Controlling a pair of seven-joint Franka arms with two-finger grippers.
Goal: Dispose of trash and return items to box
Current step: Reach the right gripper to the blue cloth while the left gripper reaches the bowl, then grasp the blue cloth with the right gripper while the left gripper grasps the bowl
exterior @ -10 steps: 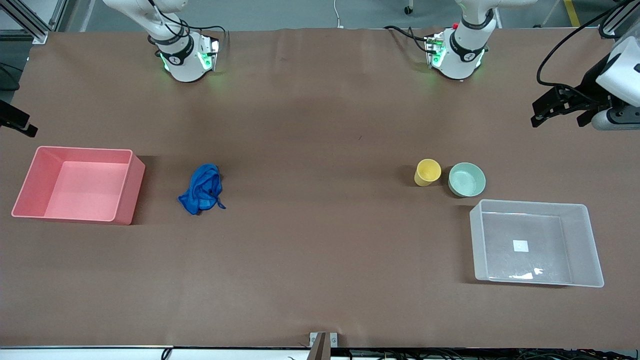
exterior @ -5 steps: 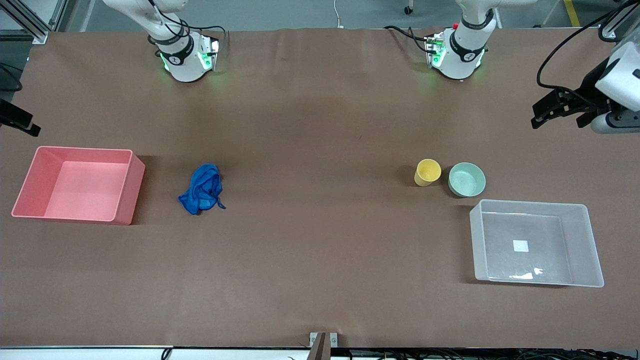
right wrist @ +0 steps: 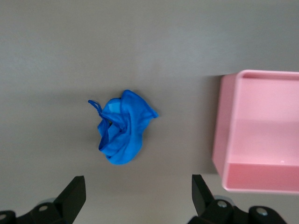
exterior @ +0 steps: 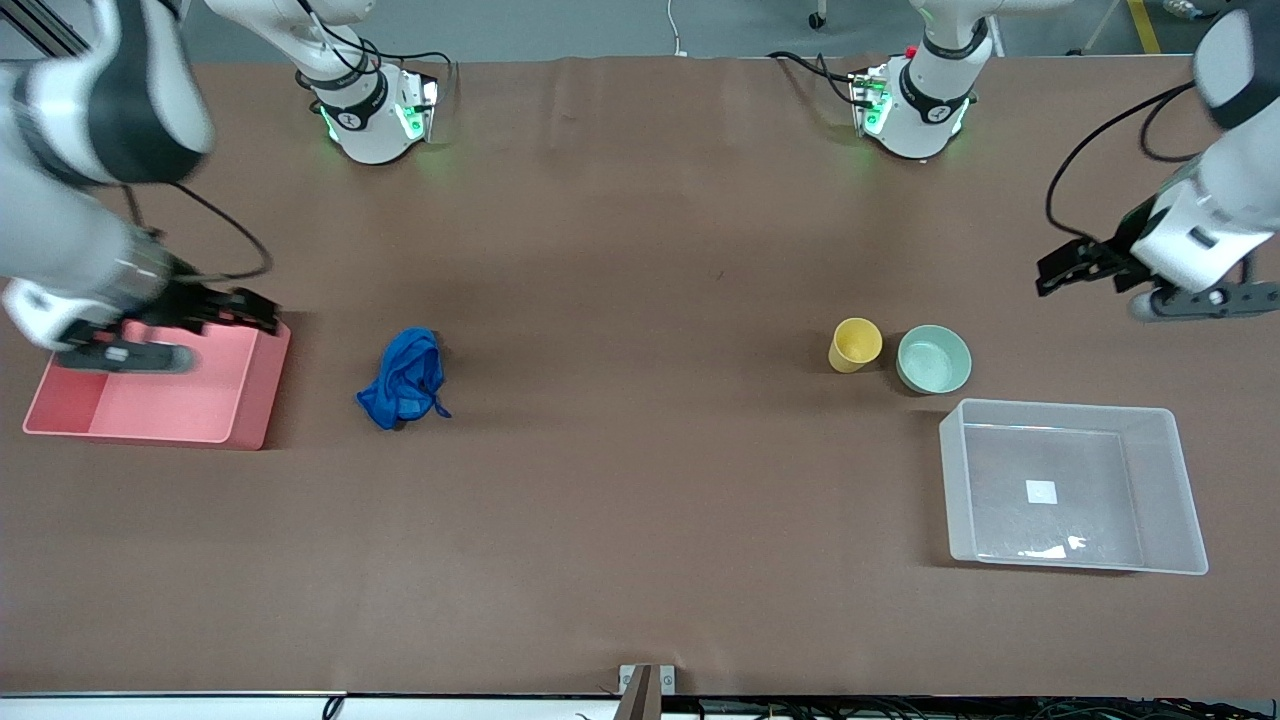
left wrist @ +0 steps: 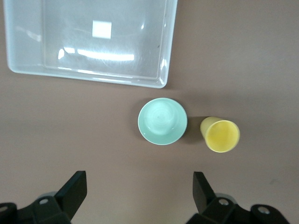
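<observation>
Front view: a crumpled blue wad of trash lies on the brown table beside the pink bin, toward the right arm's end. The right gripper, fingers spread wide and holding nothing, hangs over that bin's corner. Toward the left arm's end, the yellow cup and mint-green bowl stand side by side, just apart, both upright, near the clear box, which lies nearer the front camera. The left gripper, also spread and holding nothing, hovers over bare table close to the bowl.
</observation>
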